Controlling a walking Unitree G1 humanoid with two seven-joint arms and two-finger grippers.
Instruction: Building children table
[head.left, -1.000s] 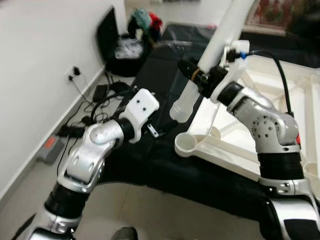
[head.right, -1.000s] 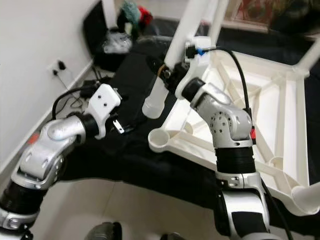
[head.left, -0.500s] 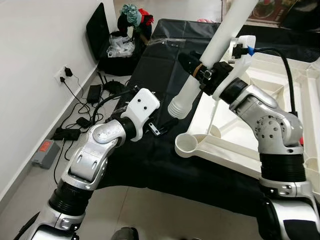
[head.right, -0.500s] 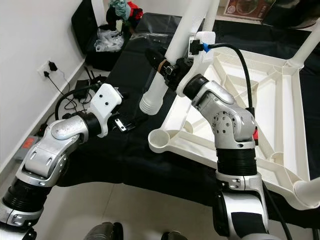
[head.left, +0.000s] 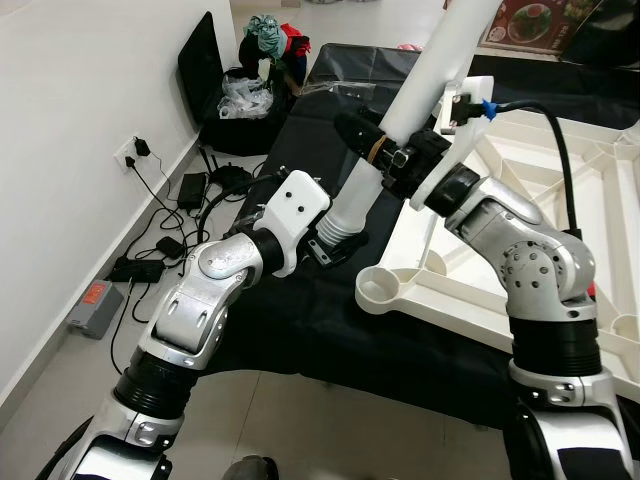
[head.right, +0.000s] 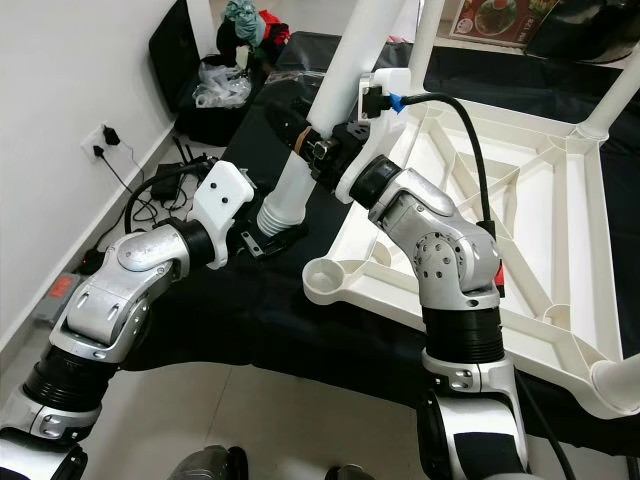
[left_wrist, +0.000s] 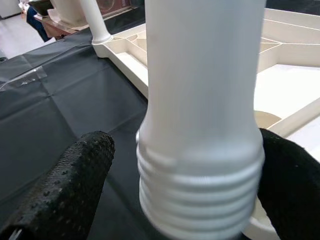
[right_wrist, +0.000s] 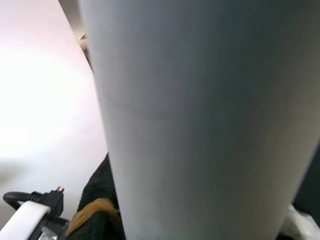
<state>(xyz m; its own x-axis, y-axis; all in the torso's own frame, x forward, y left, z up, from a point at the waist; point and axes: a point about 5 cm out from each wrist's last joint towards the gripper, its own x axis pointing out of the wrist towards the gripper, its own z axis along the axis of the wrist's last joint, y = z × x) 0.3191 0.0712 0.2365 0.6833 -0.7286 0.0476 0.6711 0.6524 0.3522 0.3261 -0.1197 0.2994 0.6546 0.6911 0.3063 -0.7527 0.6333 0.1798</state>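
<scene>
My right gripper (head.left: 388, 152) is shut on a long white table leg (head.left: 430, 75), holding it slanted over the black cloth. The leg's threaded end (head.left: 340, 228) points down and to the left. My left gripper (head.left: 336, 240) is open around that end; in the left wrist view the black fingers (left_wrist: 65, 190) stand on either side of the threads (left_wrist: 200, 195), one with a clear gap. The upside-down white tabletop frame (head.left: 560, 200) lies to the right, its empty round corner socket (head.left: 384, 290) just right of the leg's end.
A black cloth (head.left: 300, 320) covers the table under the frame. Cables, chargers and a wall socket (head.left: 135, 155) lie along the left wall, with a grey box (head.left: 95, 305) on the floor. A black bag and clothes (head.left: 250, 80) sit at the back. Another leg (head.right: 430, 40) stands fitted at a far corner.
The right gripper has swung the leg's threaded end down and left. That end now sits between the left gripper's fingers, which were apart from it before. The camera has shifted slightly.
</scene>
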